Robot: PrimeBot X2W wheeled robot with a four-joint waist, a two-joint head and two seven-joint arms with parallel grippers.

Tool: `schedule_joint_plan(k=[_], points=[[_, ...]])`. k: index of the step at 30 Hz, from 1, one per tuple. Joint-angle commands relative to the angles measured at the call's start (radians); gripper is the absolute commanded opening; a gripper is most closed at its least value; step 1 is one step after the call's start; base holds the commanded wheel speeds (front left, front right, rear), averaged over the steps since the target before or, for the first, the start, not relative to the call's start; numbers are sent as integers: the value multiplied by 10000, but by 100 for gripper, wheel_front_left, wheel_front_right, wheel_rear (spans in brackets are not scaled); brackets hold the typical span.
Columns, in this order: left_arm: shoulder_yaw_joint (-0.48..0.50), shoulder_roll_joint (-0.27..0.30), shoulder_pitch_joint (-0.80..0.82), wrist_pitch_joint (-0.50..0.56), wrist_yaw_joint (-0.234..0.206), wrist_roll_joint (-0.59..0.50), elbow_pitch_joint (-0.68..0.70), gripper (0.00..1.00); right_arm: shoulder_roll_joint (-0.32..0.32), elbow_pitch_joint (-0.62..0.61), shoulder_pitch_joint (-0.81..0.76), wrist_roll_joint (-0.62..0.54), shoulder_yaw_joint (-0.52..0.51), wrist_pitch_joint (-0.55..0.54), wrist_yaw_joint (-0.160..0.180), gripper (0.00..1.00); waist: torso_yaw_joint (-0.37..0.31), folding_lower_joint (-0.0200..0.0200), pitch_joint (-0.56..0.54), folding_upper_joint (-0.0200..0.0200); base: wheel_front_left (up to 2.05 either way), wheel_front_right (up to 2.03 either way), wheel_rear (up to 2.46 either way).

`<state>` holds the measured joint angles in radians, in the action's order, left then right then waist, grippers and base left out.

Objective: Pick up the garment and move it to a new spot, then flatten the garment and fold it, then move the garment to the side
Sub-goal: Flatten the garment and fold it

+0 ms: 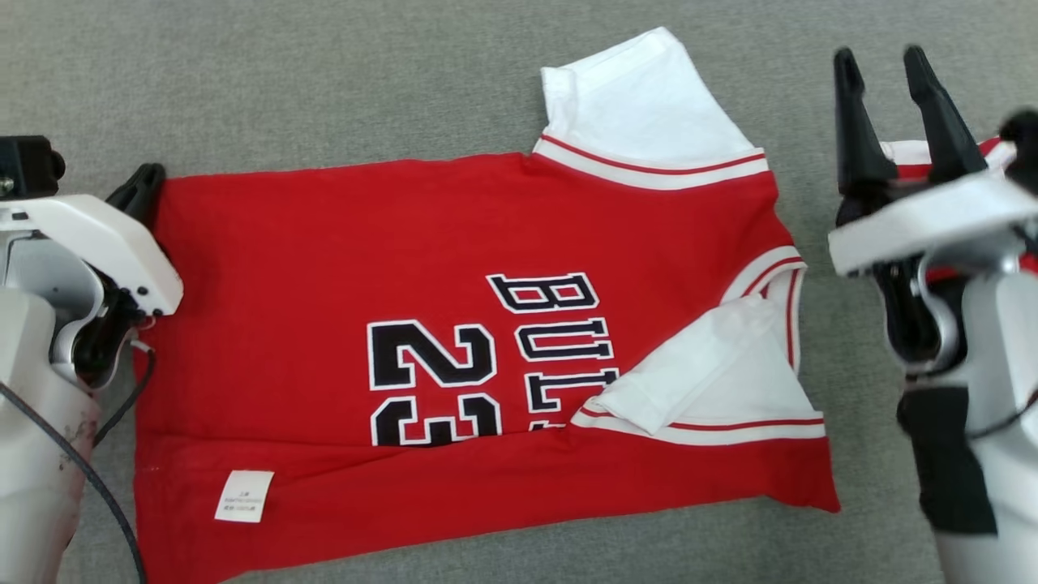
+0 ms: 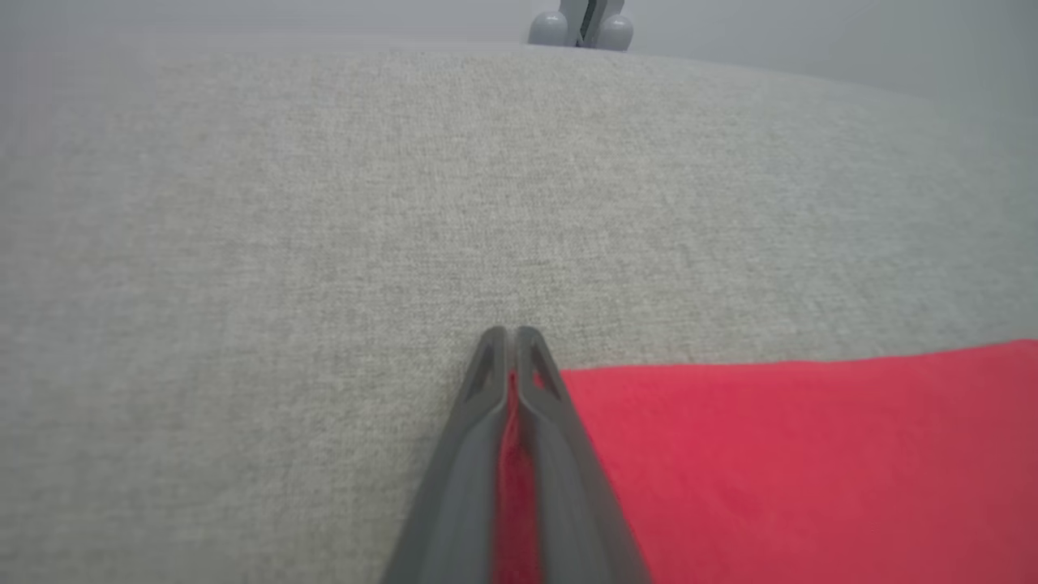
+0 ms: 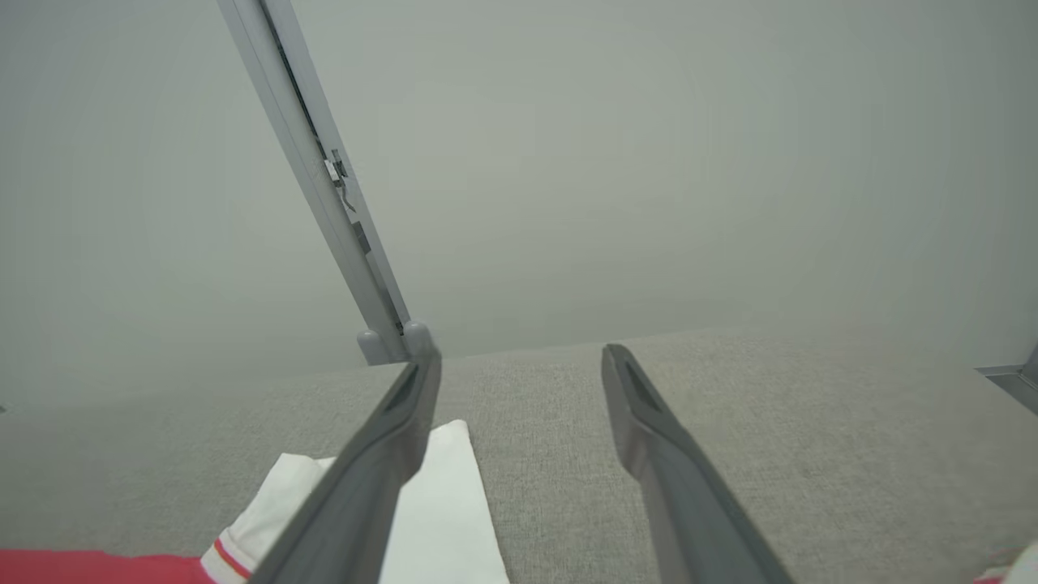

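The jersey (image 1: 324, 259) lies spread mid-desk (image 1: 324, 81), near edge folded over, with the left gripper (image 2: 509, 337) clamped on its far-left corner and the right gripper (image 1: 880, 61) spread empty over the desk's right side — a one-sided pull could skew it or undo the fold.

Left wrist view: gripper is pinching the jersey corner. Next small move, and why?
Probably lower the right gripper to the edge of the red basketball jersey by its white fabric sleeve and close it. The left gripper is shut on the jersey's corner; the right gripper stands open, holding nothing. One pinched corner likely would not fold it evenly.
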<state>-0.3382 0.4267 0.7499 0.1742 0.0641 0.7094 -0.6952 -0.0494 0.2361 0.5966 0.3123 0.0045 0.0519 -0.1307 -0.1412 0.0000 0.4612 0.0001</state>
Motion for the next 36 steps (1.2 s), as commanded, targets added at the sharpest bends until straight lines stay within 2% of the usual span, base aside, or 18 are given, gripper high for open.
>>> schedule_joint_plan(k=[1,8,12,17,22,24,26,31,36], points=[[-75,-101,233,-54,-66,-105,45,0,-263,714,675,-4,3,-314,-2,100,217,0,127,-1,0,0,0],[-285,-404,850,-119,-15,-228,458,0,-1044,3773,3244,212,994,-1275,-5,100,985,0,510,-1,0,0,0],[-404,-516,1090,-117,38,-212,665,0,-1234,5212,4220,385,1834,-1635,-3,100,1313,0,706,-1,0,0,0],[-559,-678,1309,-61,124,-218,911,0,-1377,6590,5135,568,2730,-1942,-2,100,1629,0,935,-1,0,0,0],[-633,-740,1390,-76,170,-173,1070,0,-1388,7392,5539,894,3294,-2176,-3,100,1773,0,1083,-1,0,0,0],[-652,-729,1435,-87,178,-165,1140,0,-1365,7667,5576,1050,3615,-2242,-3,47,1804,0,1113,-1,0,0,0],[-658,-700,1437,-86,175,-158,1177,0,-1331,7853,5614,1322,3760,-2115,-3,0,1799,0,1123,-1,0,0,0],[-616,-709,1288,-84,195,-5,1267,0,-1456,7904,5599,1909,4076,-1396,-2,0,1739,0,1057,-1,0,0,0],[-471,-700,927,-196,155,218,1544,0,-1720,7298,5450,2611,4339,-486,-3,0,1667,0,871,-1,0,0,0]])
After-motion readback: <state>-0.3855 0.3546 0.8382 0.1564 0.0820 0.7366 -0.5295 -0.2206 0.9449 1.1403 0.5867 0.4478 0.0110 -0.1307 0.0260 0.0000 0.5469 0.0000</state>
